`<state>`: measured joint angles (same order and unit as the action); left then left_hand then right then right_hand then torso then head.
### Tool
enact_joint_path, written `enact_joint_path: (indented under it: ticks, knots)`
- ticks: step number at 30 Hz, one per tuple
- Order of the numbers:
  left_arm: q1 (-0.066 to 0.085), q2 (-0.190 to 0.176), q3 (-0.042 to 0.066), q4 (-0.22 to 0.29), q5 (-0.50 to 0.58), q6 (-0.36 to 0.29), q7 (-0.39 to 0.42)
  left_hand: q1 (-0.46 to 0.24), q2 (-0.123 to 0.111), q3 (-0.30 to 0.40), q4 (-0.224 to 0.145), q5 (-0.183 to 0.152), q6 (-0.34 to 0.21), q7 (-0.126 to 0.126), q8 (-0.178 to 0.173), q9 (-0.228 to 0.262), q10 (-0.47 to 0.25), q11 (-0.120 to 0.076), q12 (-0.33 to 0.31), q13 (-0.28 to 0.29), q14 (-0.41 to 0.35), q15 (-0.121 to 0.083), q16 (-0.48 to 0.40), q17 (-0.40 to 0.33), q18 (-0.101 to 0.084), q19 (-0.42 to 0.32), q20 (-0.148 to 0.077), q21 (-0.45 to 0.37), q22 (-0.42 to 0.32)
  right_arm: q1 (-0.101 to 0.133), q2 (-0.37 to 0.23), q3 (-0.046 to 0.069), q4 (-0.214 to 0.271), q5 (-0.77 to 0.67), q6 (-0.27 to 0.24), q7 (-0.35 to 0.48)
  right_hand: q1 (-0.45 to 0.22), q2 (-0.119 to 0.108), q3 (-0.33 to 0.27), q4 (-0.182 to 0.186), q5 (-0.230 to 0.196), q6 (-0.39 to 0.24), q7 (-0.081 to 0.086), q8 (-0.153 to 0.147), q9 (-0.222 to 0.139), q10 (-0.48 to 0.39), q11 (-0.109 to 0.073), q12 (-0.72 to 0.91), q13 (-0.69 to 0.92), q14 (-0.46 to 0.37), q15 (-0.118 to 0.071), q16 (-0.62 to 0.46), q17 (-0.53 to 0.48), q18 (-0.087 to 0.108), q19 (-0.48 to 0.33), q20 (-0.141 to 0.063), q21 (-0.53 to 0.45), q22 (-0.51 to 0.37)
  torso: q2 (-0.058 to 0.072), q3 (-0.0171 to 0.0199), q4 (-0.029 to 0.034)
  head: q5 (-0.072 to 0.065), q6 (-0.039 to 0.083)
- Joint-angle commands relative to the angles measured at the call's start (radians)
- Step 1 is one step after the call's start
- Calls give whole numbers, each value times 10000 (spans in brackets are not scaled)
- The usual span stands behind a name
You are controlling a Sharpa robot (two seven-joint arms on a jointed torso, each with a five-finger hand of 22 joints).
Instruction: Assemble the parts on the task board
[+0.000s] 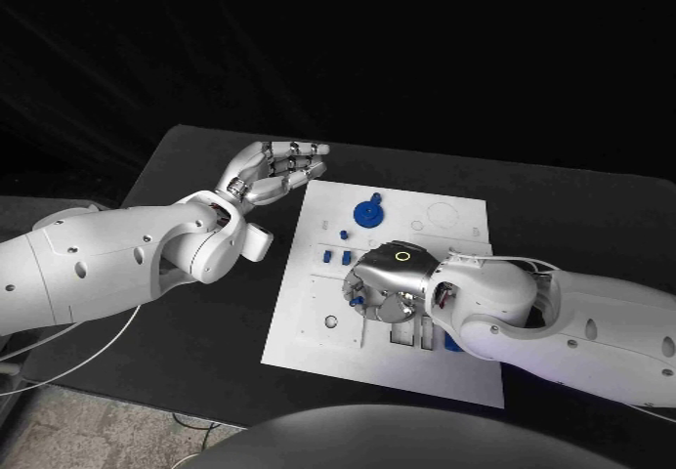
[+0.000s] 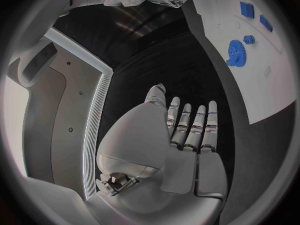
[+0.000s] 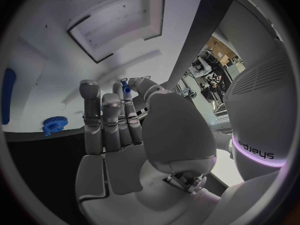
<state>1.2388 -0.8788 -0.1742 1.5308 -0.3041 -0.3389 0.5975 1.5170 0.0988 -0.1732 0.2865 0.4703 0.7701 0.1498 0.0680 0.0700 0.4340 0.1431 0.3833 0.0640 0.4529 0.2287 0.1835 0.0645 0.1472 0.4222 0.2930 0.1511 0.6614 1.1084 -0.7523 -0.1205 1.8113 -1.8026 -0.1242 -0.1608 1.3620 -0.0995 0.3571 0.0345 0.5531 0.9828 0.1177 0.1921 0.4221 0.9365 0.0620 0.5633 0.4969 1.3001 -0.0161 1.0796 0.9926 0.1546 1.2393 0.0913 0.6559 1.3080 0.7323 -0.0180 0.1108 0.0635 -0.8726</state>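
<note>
left hand: off the board, over the black counter by the far-left corner of the task board. Fingers apart and nearly straight in its wrist view, holding nothing.
right hand: over the middle of the board, fingers down. Its wrist view shows a small blue part pinched at the fingertips (looks like a peg, too small to be sure).
parts: blue gear sits near the board's far edge with a small blue piece just beside it; a few small blue pieces stand just left of the right hand.
step: my read, placing the pinched part into the board.
risk: the pinch is at the very tip, so the part may tilt or slip on contact and miss its hole.
risk 2: the hand hides the target from the head view, so it may knock the nearby pieces.
</note>
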Motion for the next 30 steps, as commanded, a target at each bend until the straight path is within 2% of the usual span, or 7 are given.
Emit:
enact_joint_path:
  ticks: [1,10,19,24,30]
  knots:
    - [-2,31,2,-2,41,185,48,5,120,6,41,-16,55,21,66,14,35,42,66,12,68,8,51,4,-134,57,-23,63,-8,-1,13,1,15,-26,147,55,135,-50,21,-70,-74,-25,94,-88,-76,-75,-18,14,11,-39,56,-30,-37,-22,-22,13,-76,598,-8,1,-5,1,0]
    - [-2,46,-19,-17,43,211,36,3,134,8,41,-25,55,25,66,14,36,48,66,12,79,11,57,5,-136,63,-23,65,-13,-1,29,1,26,-49,451,-54,243,-155,60,-189,-274,-66,166,-291,-319,-248,74,-29,26,-263,128,-241,-269,26,-236,62,-465,525,-11,4,0,1,0]
    - [-2,36,-124,-12,43,233,28,5,140,6,37,-37,56,29,67,14,38,58,66,12,95,15,66,7,-139,70,-23,69,-20,-1,9,1,48,-79,653,-141,305,-169,64,-250,-305,52,163,-275,-356,-273,84,-32,32,-383,139,-367,-410,55,-339,75,-640,493,-14,8,1,36,0]
    - [-2,36,-145,-18,43,236,25,5,140,6,37,-37,56,29,67,14,38,58,66,12,95,15,66,7,-139,70,-23,69,-20,0,10,1,50,-82,694,-179,297,-169,55,-249,-317,80,167,-270,-362,-279,91,-34,32,-393,145,-366,-407,53,-347,80,-636,495,-24,-5,-5,24,0]
    - [-2,55,-154,-29,44,255,11,6,142,5,34,-44,57,31,67,14,39,64,67,12,106,18,73,8,-140,75,-23,71,-22,1,49,1,39,-84,635,-245,262,-150,19,-226,-513,57,199,-325,-421,-299,120,-41,34,-438,175,-395,-451,62,-408,107,-722,475,-7,3,9,13,0]
